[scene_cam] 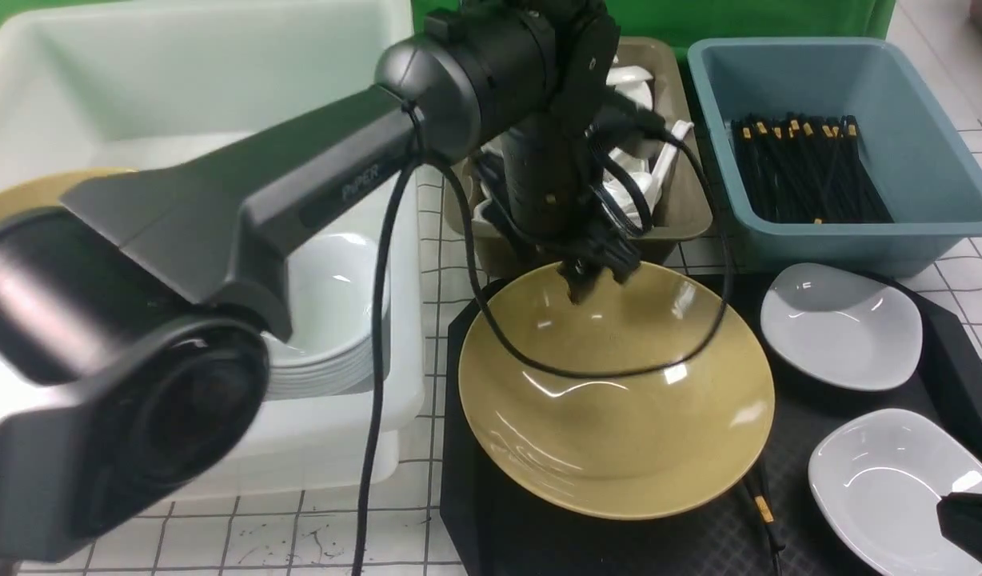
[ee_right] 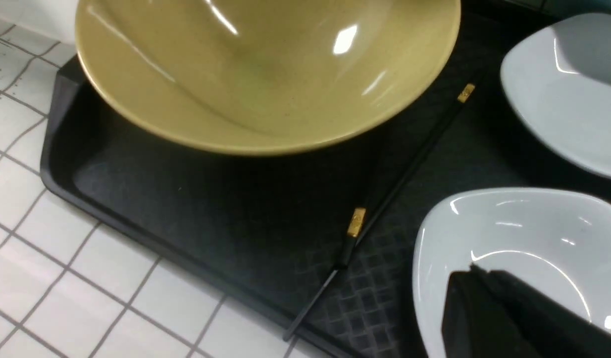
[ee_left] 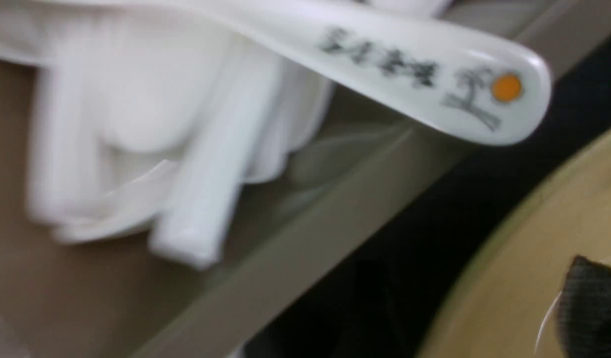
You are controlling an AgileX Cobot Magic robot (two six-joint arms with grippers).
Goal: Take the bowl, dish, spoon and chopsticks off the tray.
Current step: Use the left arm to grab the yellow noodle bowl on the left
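The mustard-yellow bowl [scene_cam: 619, 400] [ee_right: 265, 74] sits on the black tray [scene_cam: 499, 528] [ee_right: 186, 209]. The black chopsticks [scene_cam: 761, 504] [ee_right: 410, 164] lie on the tray, partly under the bowl. Two white dishes [scene_cam: 839, 324] [scene_cam: 879, 480] rest on the tray's right side. A white spoon [ee_left: 435, 74] lies in the olive bin [ee_left: 335, 219] among others, its handle over the rim, free of any grip. My left gripper [scene_cam: 595, 280] hangs open over the bowl's far rim; only one finger [ee_left: 591, 308] shows in the left wrist view. My right gripper [scene_cam: 969, 518] [ee_right: 477, 276] is shut above the near dish [ee_right: 509, 228].
A blue bin [scene_cam: 923, 160] holding several black chopsticks stands at the back right. The olive bin [scene_cam: 687, 216] of white spoons is behind the bowl. A big white tub [scene_cam: 219, 80] at the left holds stacked white dishes [scene_cam: 331, 320]. My left arm crosses in front of it.
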